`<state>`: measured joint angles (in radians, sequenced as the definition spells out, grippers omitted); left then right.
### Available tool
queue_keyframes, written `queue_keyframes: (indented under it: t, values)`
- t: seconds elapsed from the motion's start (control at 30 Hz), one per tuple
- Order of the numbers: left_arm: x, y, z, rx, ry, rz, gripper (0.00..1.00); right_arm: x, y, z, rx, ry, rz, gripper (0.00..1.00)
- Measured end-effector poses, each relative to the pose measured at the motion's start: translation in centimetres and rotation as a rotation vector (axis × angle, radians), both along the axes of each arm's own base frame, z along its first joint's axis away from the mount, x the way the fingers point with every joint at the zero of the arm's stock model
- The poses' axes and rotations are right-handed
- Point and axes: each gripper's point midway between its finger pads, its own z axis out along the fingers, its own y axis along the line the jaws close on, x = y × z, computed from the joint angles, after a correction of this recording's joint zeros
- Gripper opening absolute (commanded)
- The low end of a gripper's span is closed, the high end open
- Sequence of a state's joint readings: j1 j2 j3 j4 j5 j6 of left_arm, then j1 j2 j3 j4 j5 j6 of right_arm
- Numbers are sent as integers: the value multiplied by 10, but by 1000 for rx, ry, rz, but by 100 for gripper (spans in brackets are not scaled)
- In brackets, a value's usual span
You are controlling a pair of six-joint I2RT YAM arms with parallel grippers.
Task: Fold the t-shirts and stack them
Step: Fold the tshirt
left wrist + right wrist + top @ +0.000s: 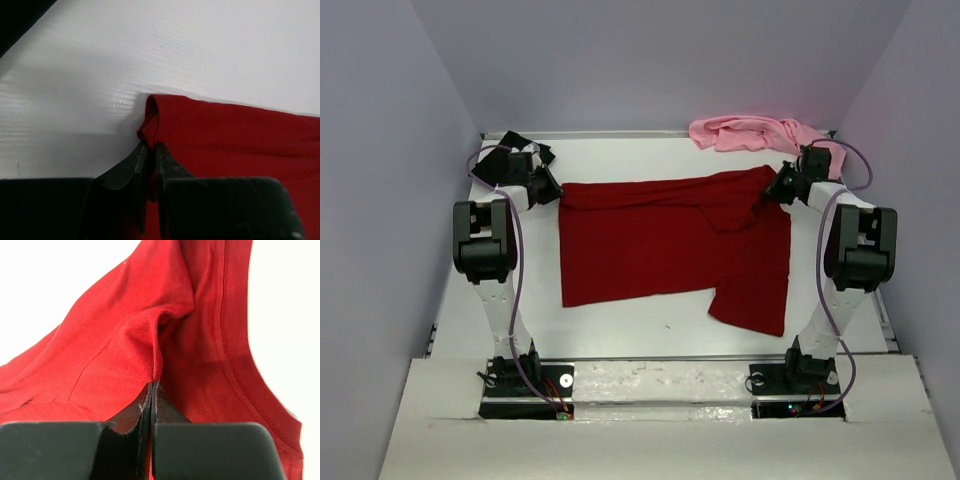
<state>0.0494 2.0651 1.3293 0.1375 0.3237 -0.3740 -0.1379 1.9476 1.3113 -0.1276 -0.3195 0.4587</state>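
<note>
The dark red t-shirt (670,245) lies spread across the middle of the white table. My left gripper (556,193) is shut on its far left corner; in the left wrist view the pinched corner (152,120) bunches up between the jaws of the gripper (151,147). My right gripper (772,192) is shut on the shirt's far right edge; the right wrist view shows a raised fold of red cloth (150,335) clamped in the gripper (151,385). The light pink t-shirt (750,133) lies crumpled at the far right. The black t-shirt (520,145) is at the far left corner.
The table (640,340) is walled by grey panels on the left, right and back. The arm bases (525,385) stand at the near edge, with purple cables looping along both arms.
</note>
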Motion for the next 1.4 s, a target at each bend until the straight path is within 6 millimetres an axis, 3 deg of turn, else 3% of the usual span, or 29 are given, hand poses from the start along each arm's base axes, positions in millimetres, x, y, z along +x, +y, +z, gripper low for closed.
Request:
queue_keyframes:
  t: [0.1,0.17,0.2,0.23,0.4,0.8,1.23,1.4]
  values:
    - [0,-1,0,0,0,-2,20,4,-4,6,-38,8,13,0]
    - [0,-1,0,0,0,-3,20,5,-6,5,-59,23,15,5]
    - [0,-1,0,0,0,-3,20,5,-6,3,-69,32,21,10]
    - [0,-1,0,0,0,-3,20,6,-7,1,-80,47,22,24]
    - [0,-1,0,0,0,-3,20,1,-12,-22,-124,130,21,48]
    - [0,-1,0,0,0,-2,20,-11,-13,-28,-124,167,3,45]
    - [0,-1,0,2,1,-1,20,-41,18,-34,74,118,12,40]
    - [0,-1,0,3,1,-2,20,-43,16,-21,85,53,-10,39]
